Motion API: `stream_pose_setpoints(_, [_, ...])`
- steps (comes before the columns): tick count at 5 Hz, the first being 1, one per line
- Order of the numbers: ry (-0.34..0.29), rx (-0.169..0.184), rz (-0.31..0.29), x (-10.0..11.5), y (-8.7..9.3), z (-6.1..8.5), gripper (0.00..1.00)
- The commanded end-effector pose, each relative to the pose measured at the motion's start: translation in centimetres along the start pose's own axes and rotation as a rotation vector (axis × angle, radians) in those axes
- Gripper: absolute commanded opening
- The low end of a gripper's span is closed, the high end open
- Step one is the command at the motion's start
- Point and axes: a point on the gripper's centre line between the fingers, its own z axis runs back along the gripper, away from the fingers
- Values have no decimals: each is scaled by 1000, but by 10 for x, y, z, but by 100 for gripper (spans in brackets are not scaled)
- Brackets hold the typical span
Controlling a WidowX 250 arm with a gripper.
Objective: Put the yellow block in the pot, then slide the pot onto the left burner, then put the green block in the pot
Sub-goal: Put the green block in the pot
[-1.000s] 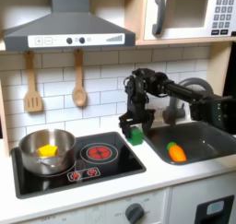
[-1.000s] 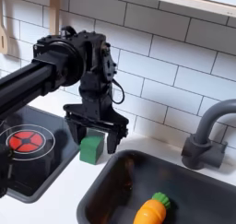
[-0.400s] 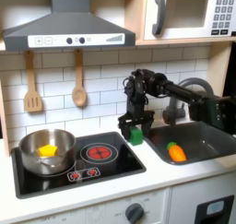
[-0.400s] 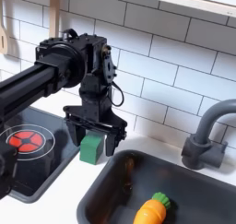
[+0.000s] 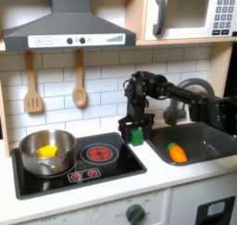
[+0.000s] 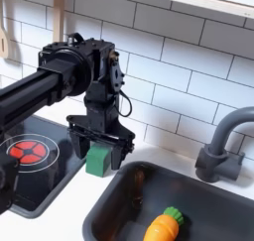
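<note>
The silver pot [image 5: 46, 151] stands on the left part of the black stovetop [image 5: 120, 164] in the first exterior view, covering the left burner. The yellow block [image 5: 48, 152] lies inside it. The green block [image 6: 97, 162] [image 5: 136, 135] rests on the counter between stove and sink. My gripper [image 6: 98, 154] [image 5: 135, 131] hangs straight down over the green block, open, with one finger [image 6: 77, 150] on each side of it and small gaps showing.
A second red-ringed burner [image 5: 99, 154] [image 6: 25, 151] lies bare beside the pot. An orange carrot toy [image 5: 176, 153] [image 6: 162, 225] sits in the dark sink [image 6: 213, 200], with a grey faucet [image 6: 223, 146] behind. Wooden utensils [image 5: 80, 81] hang on the tiled wall.
My gripper has sunk a little lower, so its fingers now straddle the green block more deeply. The block, pot and carrot have not moved.
</note>
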Motion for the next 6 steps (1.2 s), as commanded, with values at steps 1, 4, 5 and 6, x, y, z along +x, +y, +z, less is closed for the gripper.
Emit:
stream_pose_setpoints(1, [14, -1, -1, -5, 1, -5, 100])
stream_pose_setpoints(4, [-9, -11, -42, -2, 1, -2, 0])
stream_pose_setpoints(5, [-33, -31, -54, 3, 1, 11, 0])
stream_pose_setpoints(6, [-29, -56, -36, 5, 7, 15, 0])
